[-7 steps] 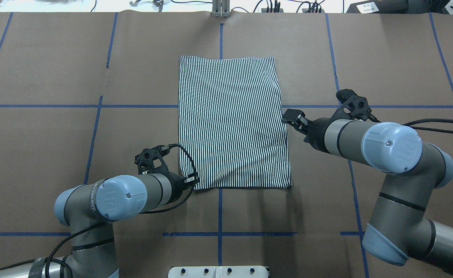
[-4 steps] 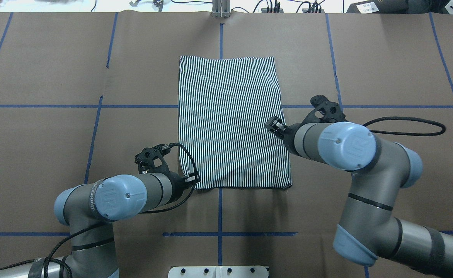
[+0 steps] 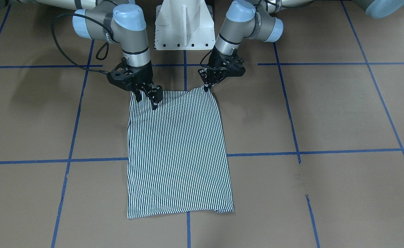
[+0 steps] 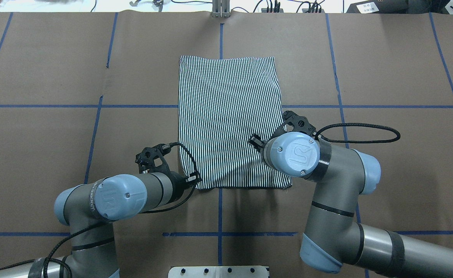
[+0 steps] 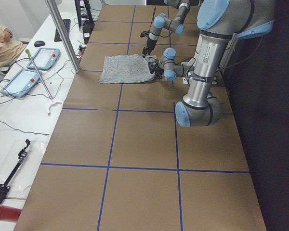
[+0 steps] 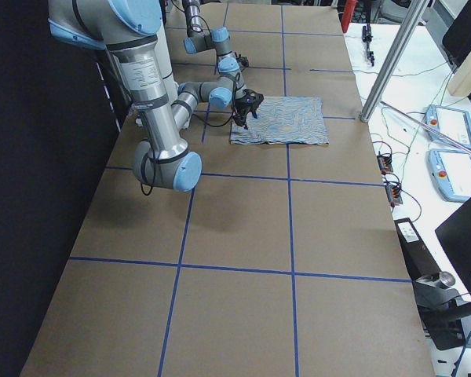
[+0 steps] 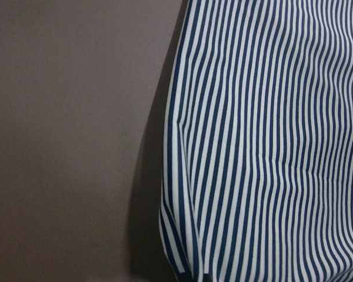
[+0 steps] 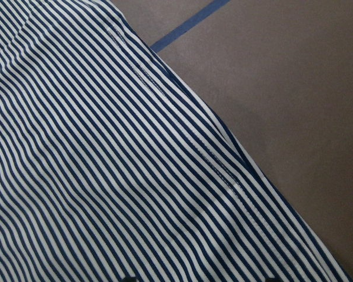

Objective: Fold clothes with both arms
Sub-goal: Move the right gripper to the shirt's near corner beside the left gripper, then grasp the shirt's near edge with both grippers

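Polo shirt [image 4: 228, 116]: folded to a narrow striped rectangle, flat mid-bench [image 4: 385, 58], long side running away from the robot. Far edge lies straight.

We've got both hands at the near edge. Left hand [image 3: 207, 85] is on the near-left corner, fingers pinched together on the fabric, corner raised a bit off the bench. Left wrist cam shows shadow under that edge. Right hand [image 3: 147, 98] is just inside the near-right corner, pointing down, fingers [image 3: 155, 100] spread apart and gripping nothing. The tips sit just above the cloth. Hem between the two hands dips slightly.

Right arm [image 4: 338, 166] bends in over the shirt's right side, its wrist cap covering part of the cloth in overhead view. Left arm [image 4: 126, 195] is off the cloth, to its left.

Bench top = brown paper w/ blue tape grid [image 4: 220, 233]. White pedestal [image 3: 183, 24] sits at the robot's side, beyond the near edge.
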